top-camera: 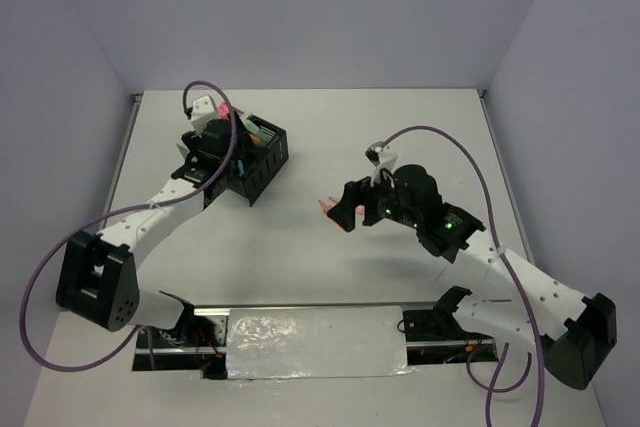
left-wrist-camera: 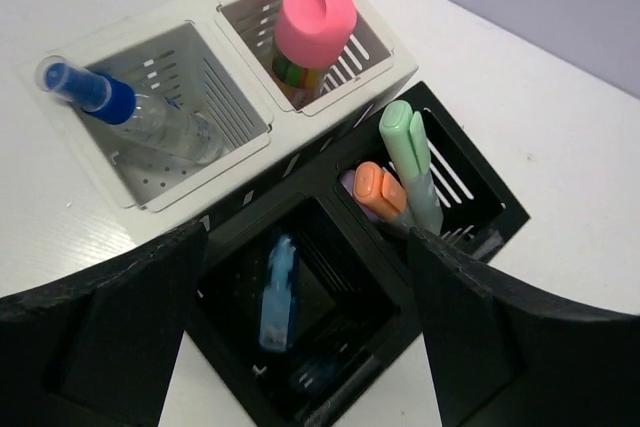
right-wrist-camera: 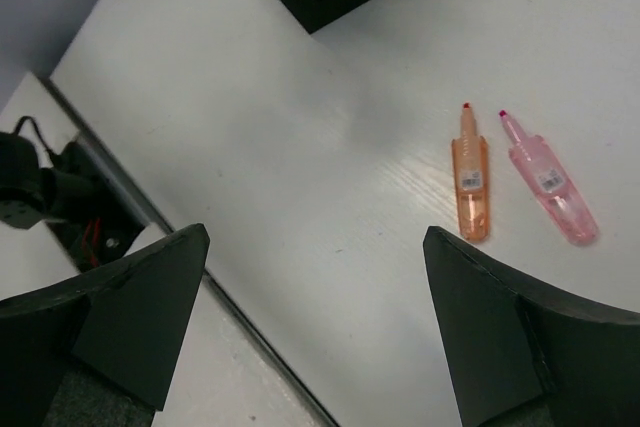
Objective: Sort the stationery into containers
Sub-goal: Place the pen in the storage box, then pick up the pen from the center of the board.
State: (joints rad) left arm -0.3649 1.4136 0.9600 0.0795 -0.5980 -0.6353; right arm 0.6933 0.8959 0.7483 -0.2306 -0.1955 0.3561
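Four bins sit clustered right under the left gripper (left-wrist-camera: 305, 237). Its jaws are spread wide and hold nothing. Between its fingers we see the near black bin (left-wrist-camera: 390, 317) with a blue highlighter (left-wrist-camera: 278, 292) lying inside. The far black bin (left-wrist-camera: 490, 202) next to it holds a green highlighter (left-wrist-camera: 410, 157) and a capped orange marker (left-wrist-camera: 380, 192), leaning together. Beyond those, the first white bin (left-wrist-camera: 70, 67) holds the blue-capped clear pen (left-wrist-camera: 130, 112), tilted. The second white bin (left-wrist-camera: 385, 57) holds the pink-capped bottle (left-wrist-camera: 315, 17), upright.

The right gripper (right-wrist-camera: 315, 237) is also wide apart and empty, hovering over the table (right-wrist-camera: 250, 147) off to the side of the bins. Two loose items lie flat there, an uncapped orange highlighter (right-wrist-camera: 472, 182) and a pink highlighter (right-wrist-camera: 548, 182), side by side and not touching. Both lie ahead of the finger at the right of the right wrist view, not between the jaws.
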